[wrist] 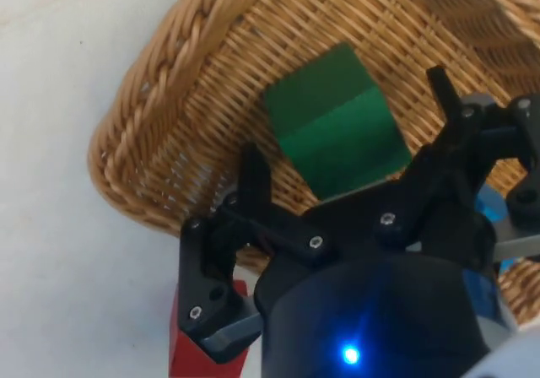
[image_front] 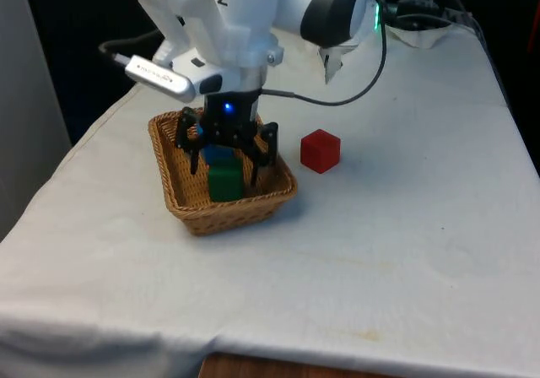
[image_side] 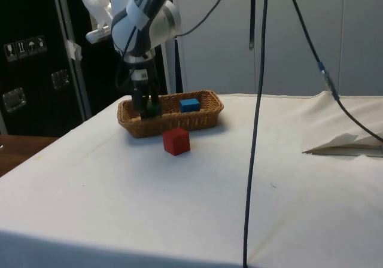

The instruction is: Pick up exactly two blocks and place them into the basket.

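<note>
A woven basket (image_front: 229, 218) (image_side: 173, 123) (wrist: 152, 108) holds a green block (image_front: 225, 184) (wrist: 325, 108) and a blue block (image_front: 218, 154) (image_side: 190, 104). My gripper (image_front: 225, 174) (image_side: 145, 109) (wrist: 346, 125) reaches down into the basket and is open. Its fingers (wrist: 251, 171) stand on either side of the green block with a small gap on each side; the block rests on the basket's floor. A red block (image_front: 320, 150) (image_side: 176, 141) (wrist: 190, 353) sits on the cloth just outside the basket, on the front view's right.
A black cable (image_front: 371, 66) (image_side: 257, 130) hangs from the arm over the table. A crumpled fold of white cloth (image_side: 341, 142) lies towards the robot's end of the table.
</note>
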`<state>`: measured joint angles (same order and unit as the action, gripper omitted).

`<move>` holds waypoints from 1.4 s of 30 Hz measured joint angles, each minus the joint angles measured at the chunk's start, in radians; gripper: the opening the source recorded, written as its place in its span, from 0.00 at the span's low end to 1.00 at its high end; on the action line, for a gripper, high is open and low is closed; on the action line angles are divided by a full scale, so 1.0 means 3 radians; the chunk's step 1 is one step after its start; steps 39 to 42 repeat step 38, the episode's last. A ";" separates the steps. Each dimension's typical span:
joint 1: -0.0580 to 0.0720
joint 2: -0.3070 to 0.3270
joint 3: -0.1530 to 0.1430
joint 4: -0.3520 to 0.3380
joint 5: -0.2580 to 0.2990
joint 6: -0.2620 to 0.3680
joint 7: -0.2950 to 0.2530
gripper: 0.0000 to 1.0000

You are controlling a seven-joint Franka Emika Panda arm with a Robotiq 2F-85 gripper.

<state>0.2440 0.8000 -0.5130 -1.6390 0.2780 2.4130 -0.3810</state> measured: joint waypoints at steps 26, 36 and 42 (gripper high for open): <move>0.0243 -0.0680 -0.0013 -0.0397 -0.0163 -0.0240 0.0280 1.00; 0.0367 -0.0783 0.0073 -0.0540 -0.0207 -0.0163 0.0470 1.00; 0.0377 -0.0797 0.0087 -0.0553 -0.0223 -0.0160 0.0497 1.00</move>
